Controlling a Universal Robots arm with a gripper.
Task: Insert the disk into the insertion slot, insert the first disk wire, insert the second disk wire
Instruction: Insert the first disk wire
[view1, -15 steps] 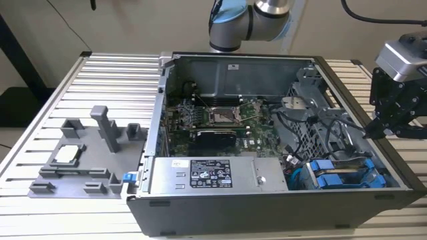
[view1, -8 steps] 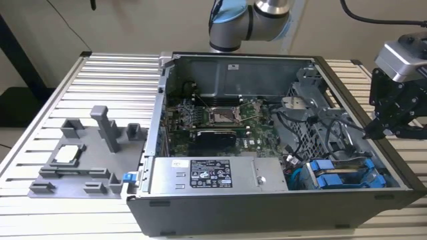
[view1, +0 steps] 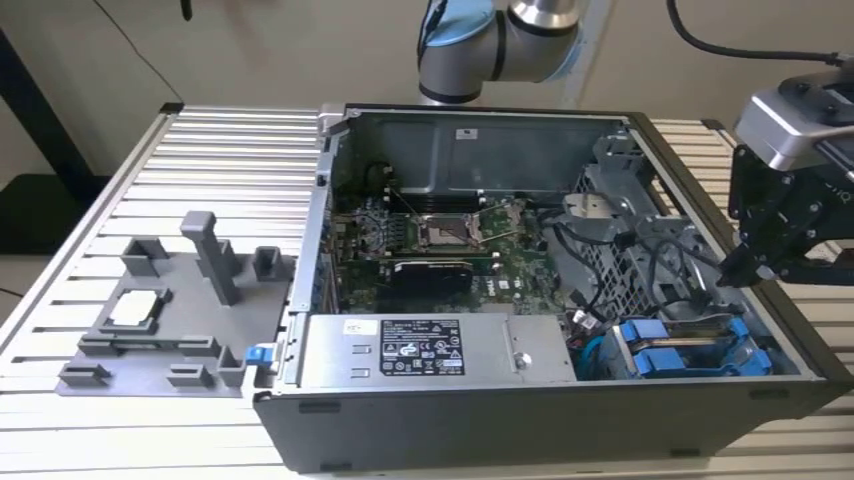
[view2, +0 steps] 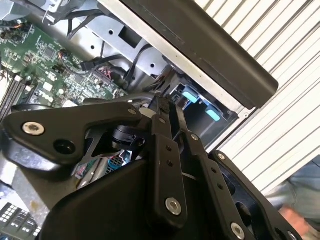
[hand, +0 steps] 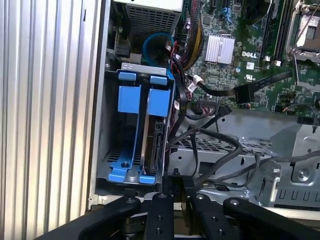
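Disk (hand: 152, 142) sits inside the insertion slot (hand: 142, 67), black wires (hand: 200, 134) just beside the slot. Gripper (hand: 178, 184) hangs by the slot's end, jaws closed on a black wire's end. It could snag those wires & pull one loose, bc they're tangled close.

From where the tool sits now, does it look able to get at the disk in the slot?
Probably yes. The tool hangs just off the end of the insertion slot, whose open side leaves the disk exposed. The black cables run beside the slot, not across it.
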